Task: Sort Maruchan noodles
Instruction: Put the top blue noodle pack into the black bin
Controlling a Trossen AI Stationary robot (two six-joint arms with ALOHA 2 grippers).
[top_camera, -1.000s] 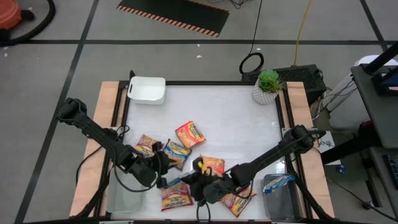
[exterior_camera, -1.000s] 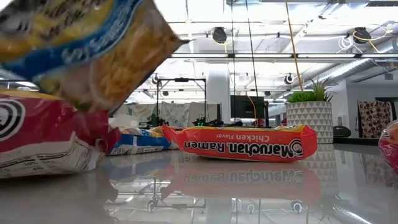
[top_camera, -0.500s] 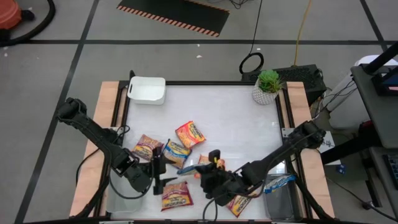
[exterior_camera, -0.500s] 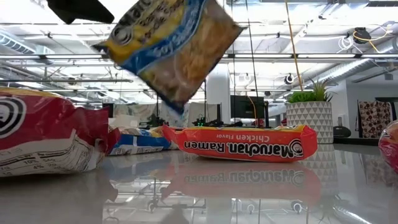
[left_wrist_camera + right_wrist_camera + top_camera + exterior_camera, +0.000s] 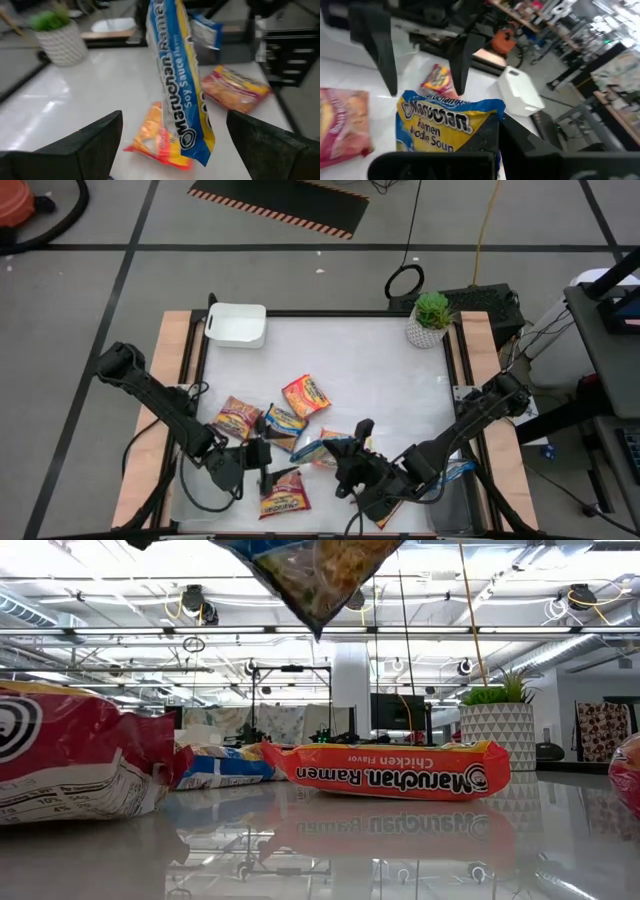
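**Blue soy-sauce packet up in my right pincer, left pincer let go**

Nearest to me is the blue packet (image 5: 451,127), clamped by one end in my right pincer (image 5: 352,448) and hanging above the table (image 5: 370,370), near its front edge. My left pincer (image 5: 262,465) sits just beside it with its jaws spread wide and nothing between them; from its own wrist view the packet (image 5: 181,85) hangs edge-on between the two fingers (image 5: 90,145) without touching either.

I judge it light and half-stiff: a brittle noodle block in a slick, crinkly wrapper. Squeezing the middle could crack the block, and the film may slide, so the crimped end seam or a short edge looks the safest place to hold. It dangles from one end, so a fast swing could twist it loose.

The wrapper reads "Maruchan Ramen", "Soy Sauce" and, on the face, "Ramen Noodle Soup".

Below and beyond, more packets lie flat on the table: a dark red packet (image 5: 284,493) by the front edge, and an orange packet (image 5: 306,396) further in. In the low view an orange-red packet (image 5: 390,772) shows "Maruchan Ramen, Chicken Flavor", upside down.

Farther off, a clear bin (image 5: 452,490) at the right front holds one blue-wrapped packet. At the far edge stand a white bin (image 5: 237,325) and a potted plant (image 5: 431,318).
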